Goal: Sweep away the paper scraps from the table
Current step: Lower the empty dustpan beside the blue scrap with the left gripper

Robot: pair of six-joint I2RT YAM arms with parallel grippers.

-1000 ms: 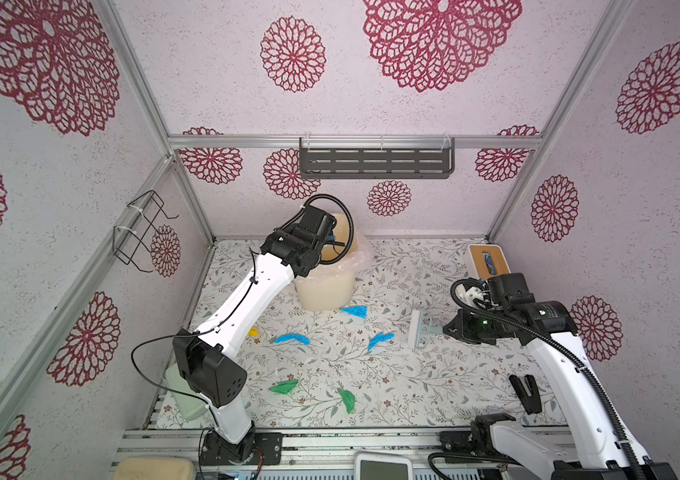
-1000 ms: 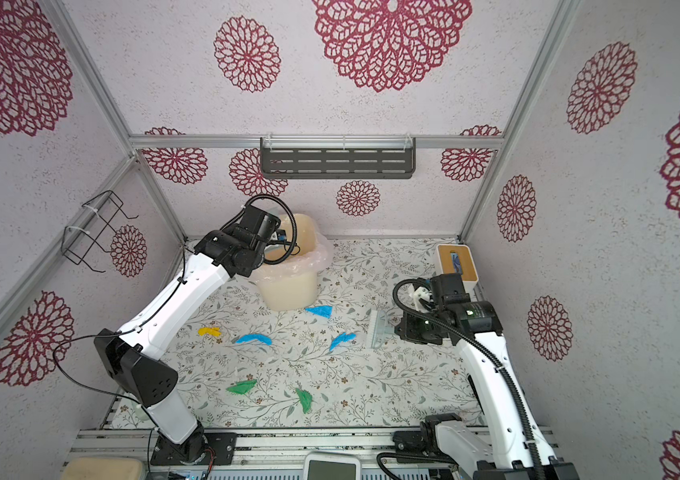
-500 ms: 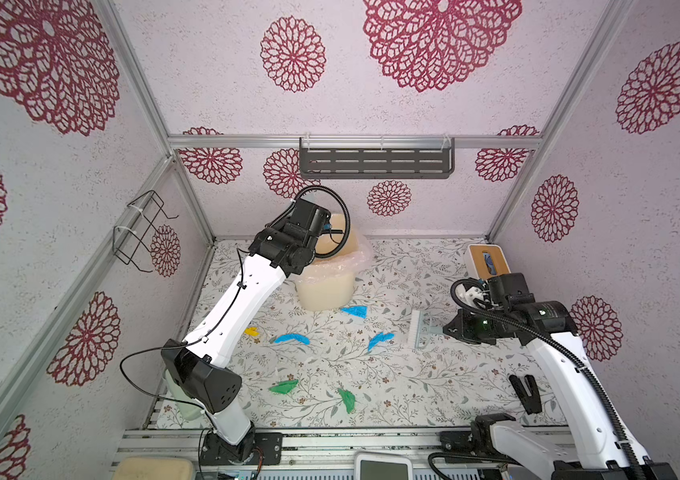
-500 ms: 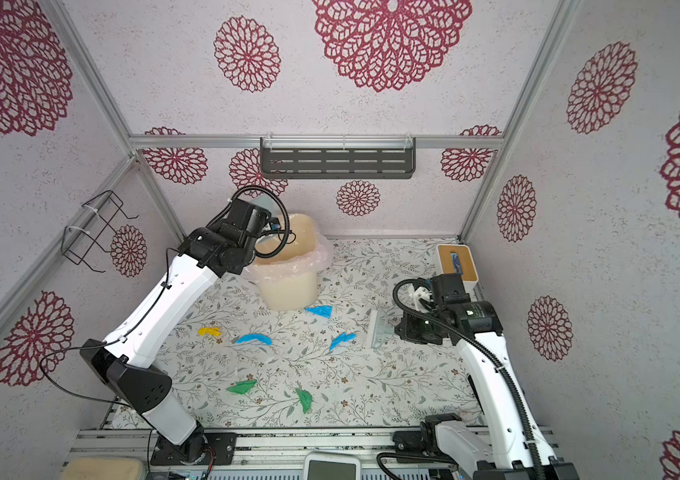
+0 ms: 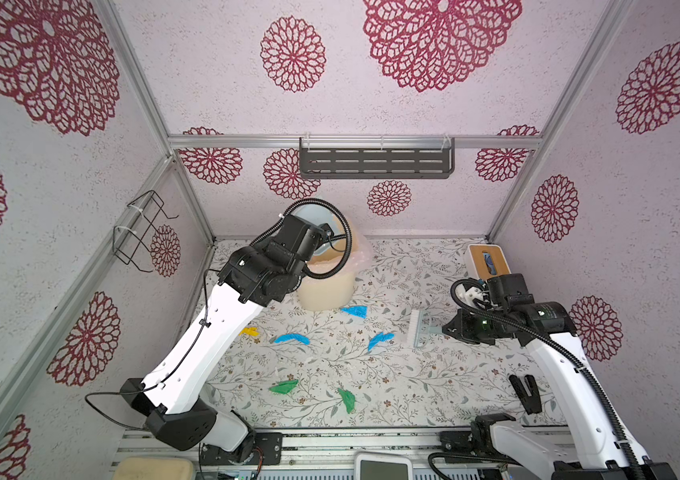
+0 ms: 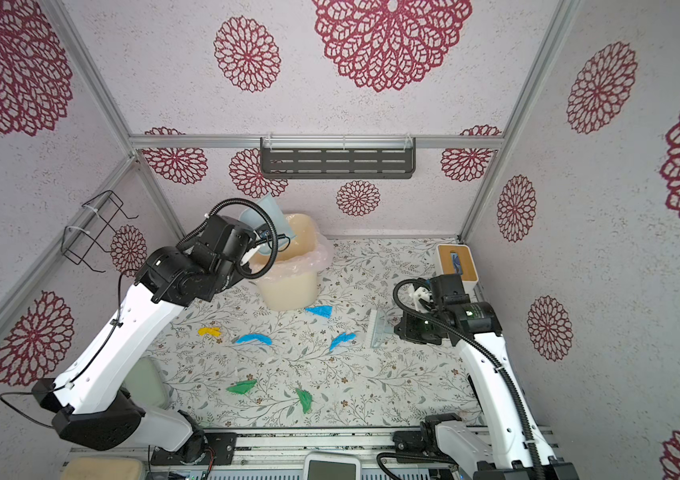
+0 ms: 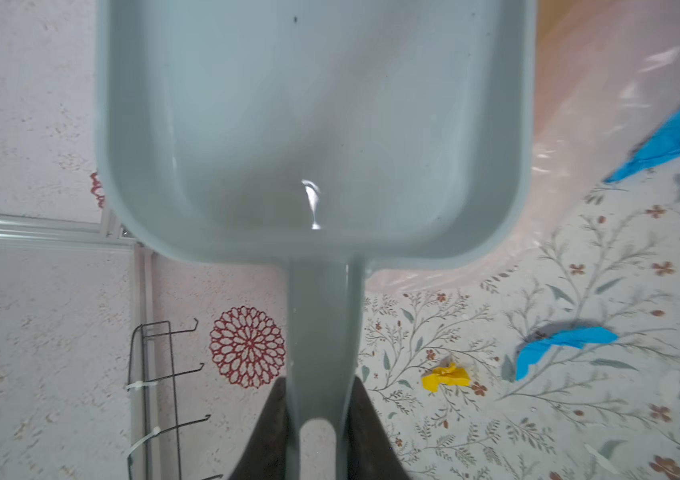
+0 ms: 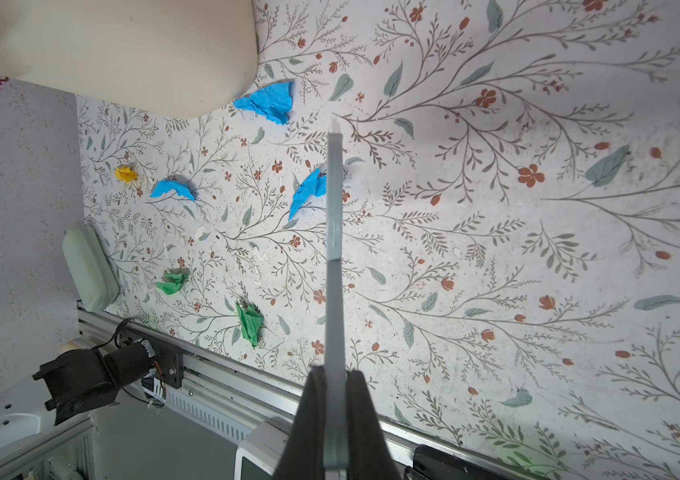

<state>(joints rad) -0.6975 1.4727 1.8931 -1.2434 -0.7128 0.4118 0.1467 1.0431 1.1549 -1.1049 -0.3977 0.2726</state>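
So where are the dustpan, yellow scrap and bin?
dustpan (image 7: 313,124), left wrist view, middle of its tray.
yellow scrap (image 6: 209,331), in a top view, its middle.
bin (image 6: 288,291), in a top view, front wall.

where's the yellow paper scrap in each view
In a top view: yellow scrap left of centre.
In a top view: yellow scrap, same place.
Left wrist: yellow scrap beside the dustpan handle.
Right wrist: yellow scrap near the wall.
Shared landmark: neighbouring blue scrap.

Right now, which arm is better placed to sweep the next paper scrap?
Right. Its jaws hold the brush beside a blue scrap on the table; the left jaws hold the dustpan raised by the bin.
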